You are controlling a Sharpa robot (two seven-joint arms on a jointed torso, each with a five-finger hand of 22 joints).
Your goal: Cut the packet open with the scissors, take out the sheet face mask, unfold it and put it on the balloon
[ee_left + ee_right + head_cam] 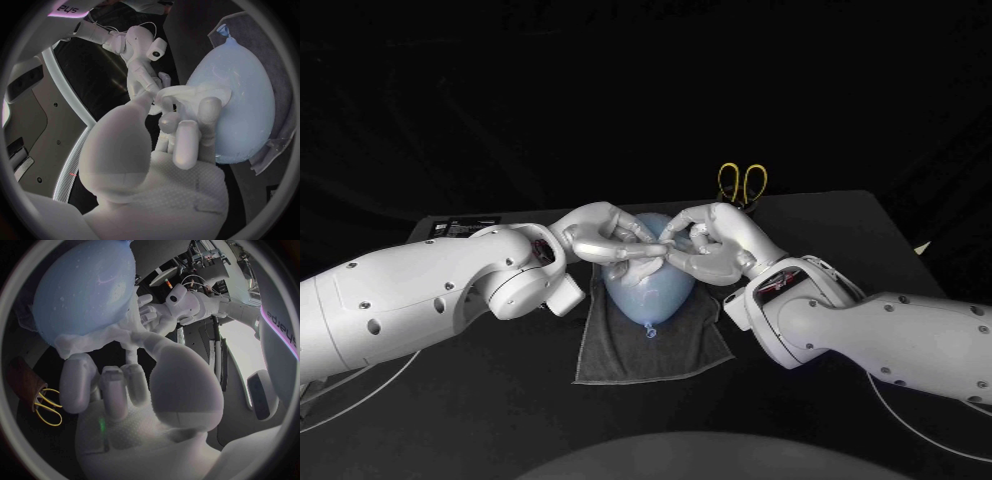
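A pale blue balloon (646, 285) lies on a dark grey towel (653, 345) at the table's middle, its knot towards me. Both hands meet over its far end. My left hand (603, 238) and right hand (711, 240) each pinch the bunched white sheet mask (651, 252), which rests against the balloon. In the left wrist view the mask (187, 95) is crumpled between the left hand's (181, 135) thumb and fingers beside the balloon (244, 110). The right wrist view shows the mask (87, 342) draped on the balloon's (81, 290) edge at the right hand (106, 385). Yellow-handled scissors (743, 183) stand beyond.
The scissors (47, 405) stand in a brown holder at the far edge of the table, right of centre. A dark flat item with white lettering (459, 228) sits behind my left forearm. The towel reaches well past the balloon towards me.
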